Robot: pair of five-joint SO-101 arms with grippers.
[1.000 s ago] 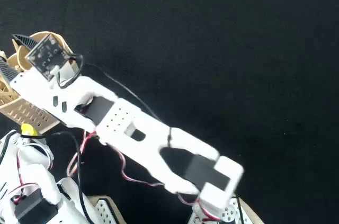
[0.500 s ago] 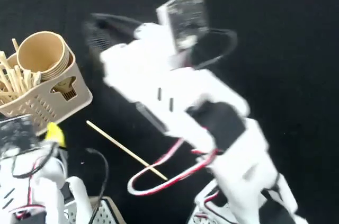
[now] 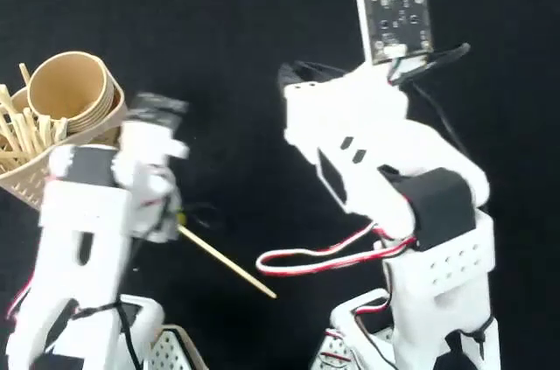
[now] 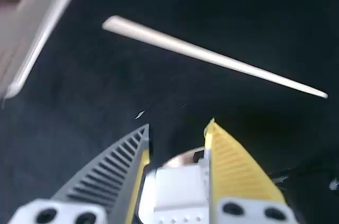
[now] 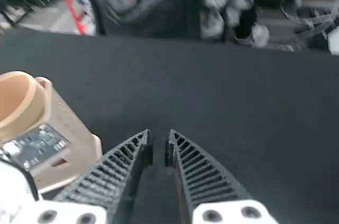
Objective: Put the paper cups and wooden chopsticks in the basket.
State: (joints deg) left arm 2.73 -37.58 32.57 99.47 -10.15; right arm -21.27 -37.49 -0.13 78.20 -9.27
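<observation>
From above: a beige slotted plastic basket (image 3: 17,179) at the left edge of the black table (image 3: 219,38), holding a stack of tan paper cups (image 3: 68,88) upright at its far end and a sheaf of pale wooden chopsticks (image 3: 19,129) leaning beside the stack. Out on the black surface, one loose wooden chopstick (image 3: 227,263): thin, pale, tapered to a point, lying flat and slanted, near the basket but apart from it. One end tucked under the white left arm (image 3: 83,212) and hidden there.

Hard to make out from overhead what sits beneath that arm. Plain from the left wrist, though: the left gripper (image 4: 177,127), with one grey ribbed finger and one yellow one, spread apart, holding nothing, poised just short of the loose chopstick and not touching it. In a corner of that view, a pale slanted strip, too blurred to name.

From the right wrist: the right gripper (image 5: 158,138), with two black ribbed fingers almost together, a thin slit between the tips, nothing in it. Hangs over the table, well apart from the loose chopstick. Off to one side in that view, the basket's wall and a cup rim, cut off at the frame edge.
</observation>
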